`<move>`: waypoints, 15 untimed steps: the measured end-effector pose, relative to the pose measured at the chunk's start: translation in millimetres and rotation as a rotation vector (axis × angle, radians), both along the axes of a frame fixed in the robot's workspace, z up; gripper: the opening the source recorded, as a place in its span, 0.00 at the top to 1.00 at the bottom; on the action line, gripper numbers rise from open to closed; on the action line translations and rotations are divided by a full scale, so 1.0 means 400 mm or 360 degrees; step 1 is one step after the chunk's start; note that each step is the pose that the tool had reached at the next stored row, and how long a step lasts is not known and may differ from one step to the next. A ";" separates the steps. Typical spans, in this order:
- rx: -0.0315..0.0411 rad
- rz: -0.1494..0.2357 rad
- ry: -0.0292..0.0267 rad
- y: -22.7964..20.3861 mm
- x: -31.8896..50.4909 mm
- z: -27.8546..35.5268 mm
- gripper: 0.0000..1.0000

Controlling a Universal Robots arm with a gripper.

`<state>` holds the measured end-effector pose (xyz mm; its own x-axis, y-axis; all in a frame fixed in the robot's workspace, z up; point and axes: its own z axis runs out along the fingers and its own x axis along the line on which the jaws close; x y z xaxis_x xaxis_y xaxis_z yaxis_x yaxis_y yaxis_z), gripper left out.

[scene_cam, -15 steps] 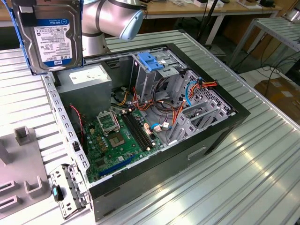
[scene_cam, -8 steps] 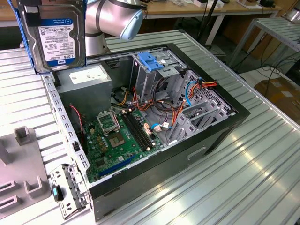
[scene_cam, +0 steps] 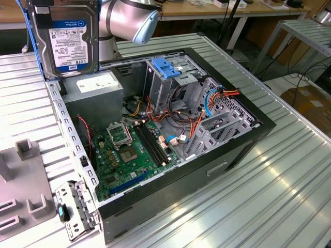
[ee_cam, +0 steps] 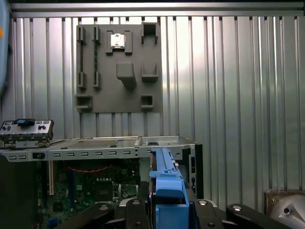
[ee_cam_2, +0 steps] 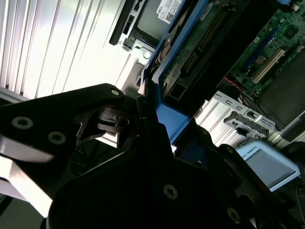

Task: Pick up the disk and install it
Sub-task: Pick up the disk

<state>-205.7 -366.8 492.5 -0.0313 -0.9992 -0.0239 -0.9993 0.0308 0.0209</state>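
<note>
Ribbed aluminium worktop (scene_cam: 279, 196) carries an open black computer case (scene_cam: 207, 170). Upper left in the exterior view, the silver-grey labelled disk (scene_cam: 70, 36) hangs over its corner, blue rails (ee_cam: 164, 167) pinched by the black claw (ee_cam: 167, 205). Best kept square to the blue-latched metal cage (scene_cam: 168, 72).

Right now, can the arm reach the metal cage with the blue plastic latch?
Probably yes: end effector grips the silver-grey hard drive by the open black computer case, and nothing covers the cage; orange cables run beside it.
</note>
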 end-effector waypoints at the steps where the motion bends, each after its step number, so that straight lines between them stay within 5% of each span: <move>1: 0.0000 0.0000 0.00001 0.000 0.002 0.000 0.63; 6: -0.0001 0.0000 0.00001 0.000 0.016 0.000 0.63; 10: -0.0002 0.0000 -0.00081 0.000 0.017 0.000 0.63; 15: -0.0002 0.0000 -0.00090 -0.017 0.018 -0.001 0.63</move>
